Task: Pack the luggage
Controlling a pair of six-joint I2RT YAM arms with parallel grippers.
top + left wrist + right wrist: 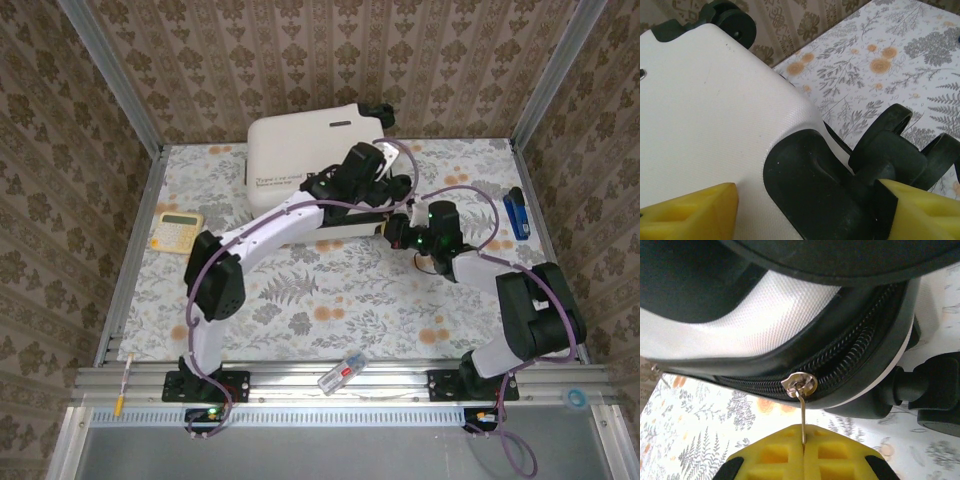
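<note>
Your right pincer is pinched on the zipper pull. Your left pincer is spread over the corner by a caster wheel. The luggage lies closed at the far side of the desk, its contents hidden. Packing looks finished, and only the zipping seems left.

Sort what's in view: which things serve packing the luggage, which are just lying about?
Job: luggage, zipper pull, right gripper pinching it, left gripper open at a caster.
Lying about: yellow calculator, blue object, pen, small clear item.
</note>
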